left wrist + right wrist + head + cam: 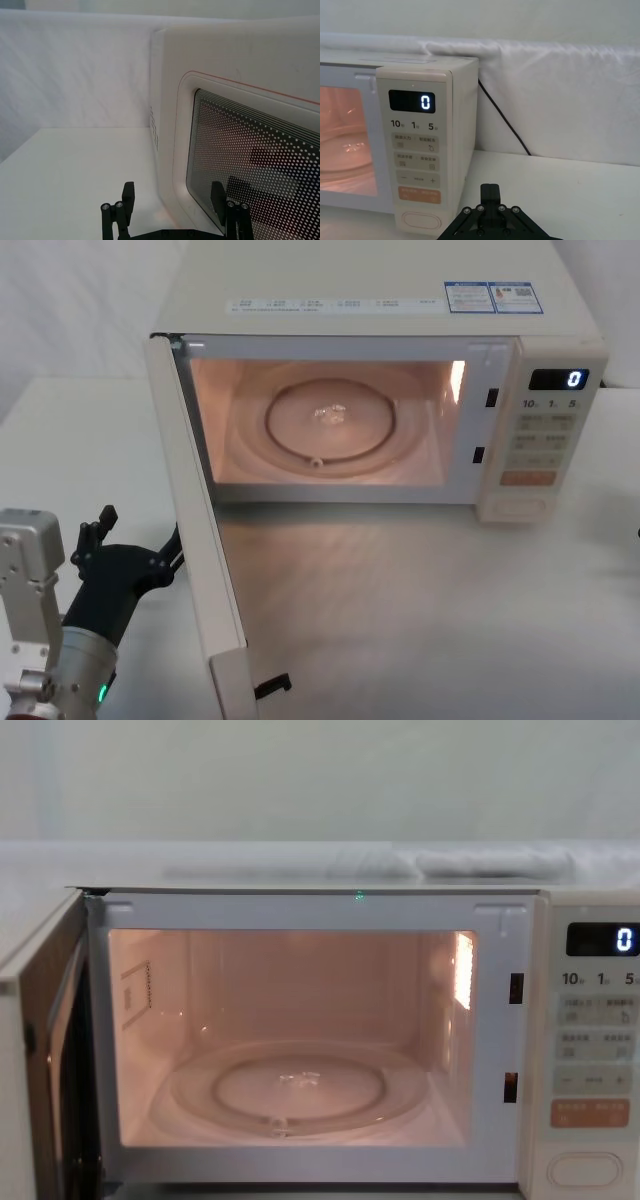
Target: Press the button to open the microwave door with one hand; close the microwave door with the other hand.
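Microwave door (195, 530) edge-on from my head; its window face hidden there. Chest view cuts the door at the frame edge, but not the button (584, 1170). Keypad print partly readable.

A: What colour is the large cream-white microwave door panel (235, 55)?
B: Cream-white outside, with a thin pink outline around a dark window (255, 165) covered in a fine white dot grid. From the head view its edge (195, 510) is plain cream.

A: And the cavity?
B: The lit cavity (290, 1030) glows warm pinkish-orange; the clear glass turntable (290, 1090) picks up the same tint.

A: The keypad strip?
B: A black display with a white "0" (412, 102) at twelve o'clock, small beige square keys (417, 159) below it, an orange rectangular key (419, 194), then the wide oval cream-white button (420, 220) at six o'clock.

A: The grippers?
B: The left gripper (172, 200) is black; the right gripper (490, 192) is black too.
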Available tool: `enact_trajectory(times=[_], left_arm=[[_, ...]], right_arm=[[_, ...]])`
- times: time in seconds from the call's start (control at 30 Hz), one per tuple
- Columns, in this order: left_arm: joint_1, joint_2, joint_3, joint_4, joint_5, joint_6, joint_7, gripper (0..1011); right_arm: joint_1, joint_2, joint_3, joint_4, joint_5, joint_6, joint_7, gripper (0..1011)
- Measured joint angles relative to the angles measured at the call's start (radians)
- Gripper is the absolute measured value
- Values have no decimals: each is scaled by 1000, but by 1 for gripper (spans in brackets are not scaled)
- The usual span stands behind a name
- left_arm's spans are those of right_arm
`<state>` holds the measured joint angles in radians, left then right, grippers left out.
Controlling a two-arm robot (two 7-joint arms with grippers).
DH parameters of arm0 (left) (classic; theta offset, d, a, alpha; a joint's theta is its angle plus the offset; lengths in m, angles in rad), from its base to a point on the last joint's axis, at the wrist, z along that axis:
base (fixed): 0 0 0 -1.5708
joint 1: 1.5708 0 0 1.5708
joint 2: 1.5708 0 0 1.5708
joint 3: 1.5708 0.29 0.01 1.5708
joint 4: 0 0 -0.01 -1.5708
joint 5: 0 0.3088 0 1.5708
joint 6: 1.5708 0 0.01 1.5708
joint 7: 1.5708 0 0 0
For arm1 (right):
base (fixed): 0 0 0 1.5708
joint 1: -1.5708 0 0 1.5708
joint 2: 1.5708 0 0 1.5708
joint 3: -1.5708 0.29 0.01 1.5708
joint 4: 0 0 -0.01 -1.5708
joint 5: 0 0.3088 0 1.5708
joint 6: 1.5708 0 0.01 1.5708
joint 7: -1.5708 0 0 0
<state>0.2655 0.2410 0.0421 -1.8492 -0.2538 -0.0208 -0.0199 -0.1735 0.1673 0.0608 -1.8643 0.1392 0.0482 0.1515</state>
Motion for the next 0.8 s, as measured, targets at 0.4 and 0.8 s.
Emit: enact_trajectory(times=[0.4, 0.8], left_arm=[[0, 0, 0, 0, 0, 0, 0, 1001], [0, 0, 0, 0, 0, 0, 0, 1001]], right_arm=[[1, -3, -2, -1, -3, 2, -2, 142], [2, -4, -4, -2, -5, 4, -3, 529]])
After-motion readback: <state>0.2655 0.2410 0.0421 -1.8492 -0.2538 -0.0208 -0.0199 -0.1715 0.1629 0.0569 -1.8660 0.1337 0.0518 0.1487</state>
